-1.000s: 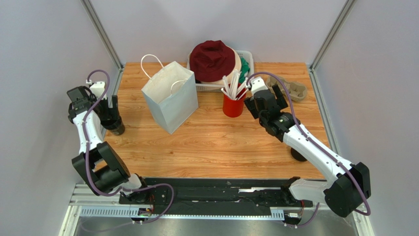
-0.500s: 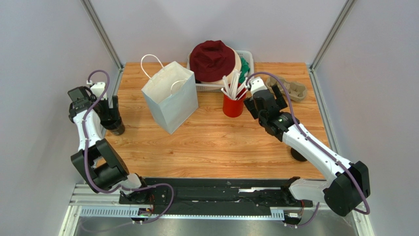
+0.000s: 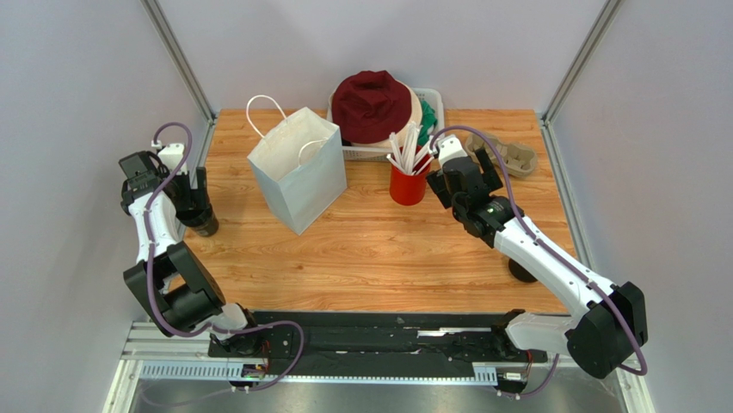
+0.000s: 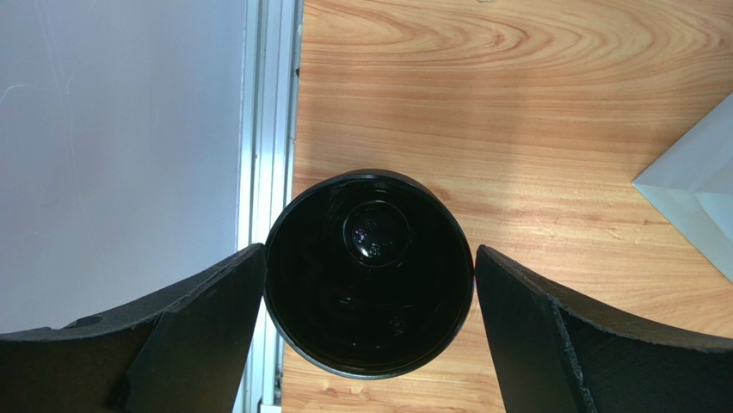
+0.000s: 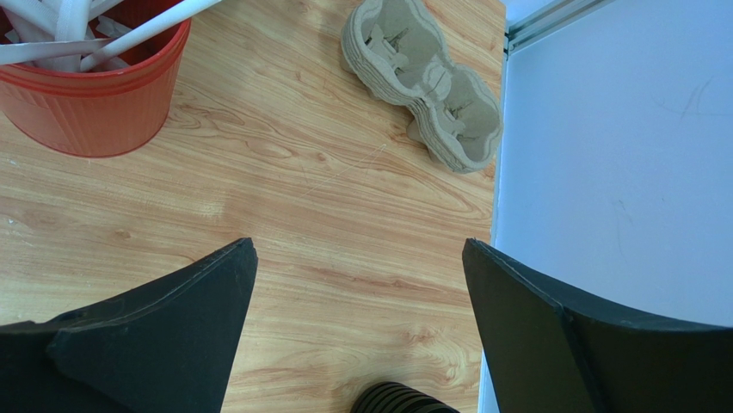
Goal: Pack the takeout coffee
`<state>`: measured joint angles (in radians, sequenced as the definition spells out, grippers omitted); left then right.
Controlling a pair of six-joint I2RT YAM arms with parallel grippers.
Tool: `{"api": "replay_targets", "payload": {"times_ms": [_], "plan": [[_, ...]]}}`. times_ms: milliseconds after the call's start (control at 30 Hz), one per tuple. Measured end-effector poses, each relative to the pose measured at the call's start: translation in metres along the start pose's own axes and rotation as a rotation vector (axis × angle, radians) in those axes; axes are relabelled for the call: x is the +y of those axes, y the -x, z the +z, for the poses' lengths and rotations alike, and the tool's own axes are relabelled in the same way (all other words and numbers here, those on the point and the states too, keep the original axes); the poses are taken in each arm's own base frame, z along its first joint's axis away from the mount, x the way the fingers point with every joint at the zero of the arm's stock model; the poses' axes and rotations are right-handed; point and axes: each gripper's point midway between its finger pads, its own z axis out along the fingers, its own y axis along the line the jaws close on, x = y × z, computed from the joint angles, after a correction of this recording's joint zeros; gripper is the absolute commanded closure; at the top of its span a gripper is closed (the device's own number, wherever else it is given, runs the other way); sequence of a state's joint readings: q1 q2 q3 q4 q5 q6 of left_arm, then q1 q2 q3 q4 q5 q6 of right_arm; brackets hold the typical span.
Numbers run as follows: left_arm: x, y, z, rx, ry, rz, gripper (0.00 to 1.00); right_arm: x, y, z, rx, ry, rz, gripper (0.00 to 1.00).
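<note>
- While my left hand hung at the left edge of the table, its jaws stood wide apart and gripped nothing.
- Between its fingers stood the takeout coffee cup, upright on the table with no lid on it. Seen from my wrist, its inside looked glossy and black.
- One finger lay close against the cup's rim on either side. I could not tell whether they touched it.
- Just left of the cup ran the table's metal edge rail, and past that was the pale wall.
- Well apart to the cup's right stood a white paper bag, open at the top with its handles up. One corner of it showed at the right edge of my left wrist view.
- My right hand was open too, hovering over bare wood toward the right side of the table and holding nothing.
- Ahead of it to the left stood a red cup full of white straws.
- Ahead to the right lay a cardboard cup carrier, near the table's right edge.
- At the bottom edge of my right wrist view peeked a black ribbed round thing, resting on the wood. I could not tell what it was.
- Behind the red cup, at the back of the table, sat a white basket with a dark red hat piled on top.
</note>
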<state>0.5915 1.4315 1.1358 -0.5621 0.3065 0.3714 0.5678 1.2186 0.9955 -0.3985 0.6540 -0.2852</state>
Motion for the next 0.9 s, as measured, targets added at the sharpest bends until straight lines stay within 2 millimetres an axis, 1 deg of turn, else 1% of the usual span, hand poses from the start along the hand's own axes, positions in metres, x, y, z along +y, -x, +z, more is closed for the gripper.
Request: {"api": "replay_targets", "payload": {"times_ms": [700,900], "plan": [[0.0029,0.0001,0.0046,-0.021,0.018,0.002,0.01,0.0000,0.0000,0.0000,0.000,0.000,0.000,0.03],[0.0038,-0.0001,0.0029,-0.025,0.029,-0.001,0.01,0.0000,0.0000,0.0000,0.000,0.000,0.000,0.03]]}}
